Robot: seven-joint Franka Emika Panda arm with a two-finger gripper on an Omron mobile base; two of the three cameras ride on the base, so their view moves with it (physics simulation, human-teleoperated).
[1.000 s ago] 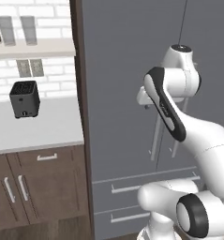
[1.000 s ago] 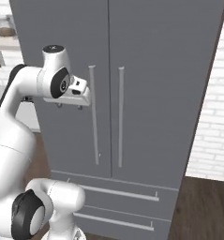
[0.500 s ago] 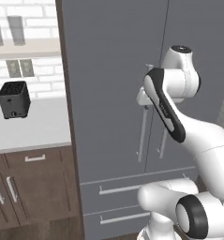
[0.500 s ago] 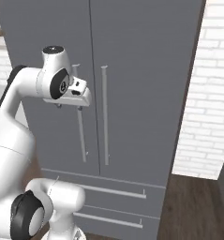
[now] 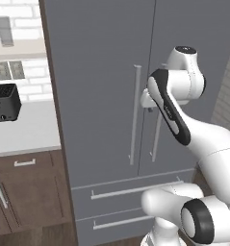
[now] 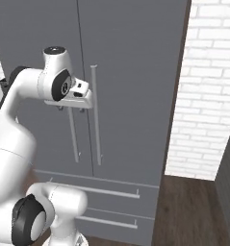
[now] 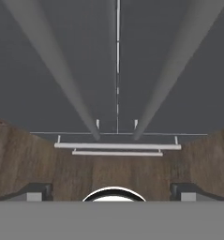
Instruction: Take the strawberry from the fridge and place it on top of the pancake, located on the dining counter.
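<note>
**Arm in front of shut fridge, gripper wide, door not yet opened**

Step in hand: the approach to the fridge (image 5: 107,96), first stage of the fetch. Both doors shut, so the strawberry can't be seen; by the task it should be inside. Pancake and dining counter can't be placed from these views.

Fridge: tall matte grey double-door unit, flat fronts, thin centre seam, two drawers at the bottom with pale bar pulls. Looks rigid, no damage. To its left a white surface (image 5: 25,132) over brown cabinets, a small black boxy appliance (image 5: 4,102) near the surface's back edge. Brick wall (image 6: 210,86) to the fridge's right.

Door handles: two long grey vertical bars, left handle (image 5: 134,113) and right handle (image 6: 95,115), either side of the seam.

Gripper (image 6: 70,104): held up at handle height, just in front of the bars, not touching. Jaws spread wide, nothing between them; hand view looks down the door along both bars to the drawer pulls.

Next move, my guess: line the open fingers around one bar, close, pull the door out in an arc. Risk: slipping off the thin bar.
</note>
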